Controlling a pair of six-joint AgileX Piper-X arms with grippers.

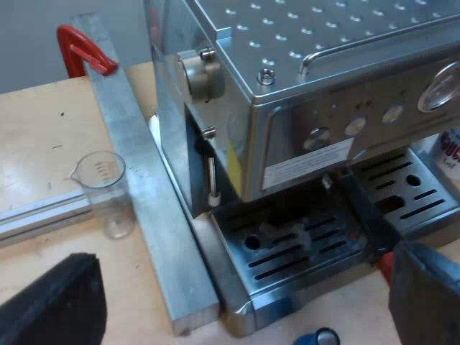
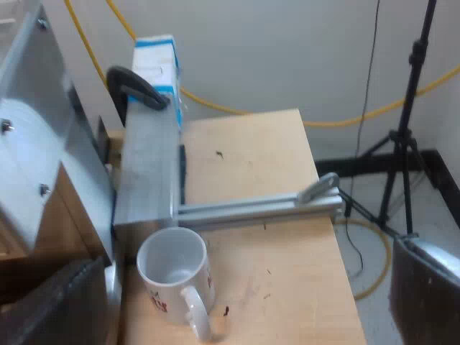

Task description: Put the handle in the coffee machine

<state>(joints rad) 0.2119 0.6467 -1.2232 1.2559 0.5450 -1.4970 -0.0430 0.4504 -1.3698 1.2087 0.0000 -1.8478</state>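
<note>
Handle: the dark handle ending in red (image 1: pixel 363 215) is at the front of the stainless-steel espresso machine (image 1: pixel 287 65). It slants out from under the front panel over the slotted metal drip tray (image 1: pixel 287 248), red end outward. I cannot tell whether its holder is locked in.
Left hand: the left hand (image 1: pixel 244 277) hangs before the drip tray with its two black fingers wide apart and nothing between them. One finger (image 1: pixel 424 295) is just beside the handle's red end; I cannot tell whether they touch.
Right hand: the right hand (image 2: pixel 251 280) is above the pale wooden surface (image 2: pixel 251 158), fingers spread wide and empty, with the white mug with red print (image 2: pixel 172 269) between them and farther off.
Beside the machine: a long aluminium bar (image 1: pixel 144 194) lies along the machine's side, held by a red clamp (image 1: pixel 83 50) at its far end. The clear measuring glass (image 1: pixel 108 190) stands upright just beyond the bar.
In front: a blue round item (image 1: pixel 320 338), partly seen, lies near the tray's front.
Mug's surroundings: the mug is upright at the end of a thick aluminium block (image 2: pixel 147 165). A slim aluminium rail (image 2: pixel 259 208) runs from the block to the surface's edge, and a black tripod (image 2: pixel 410 122) stands on the floor beyond that edge.
</note>
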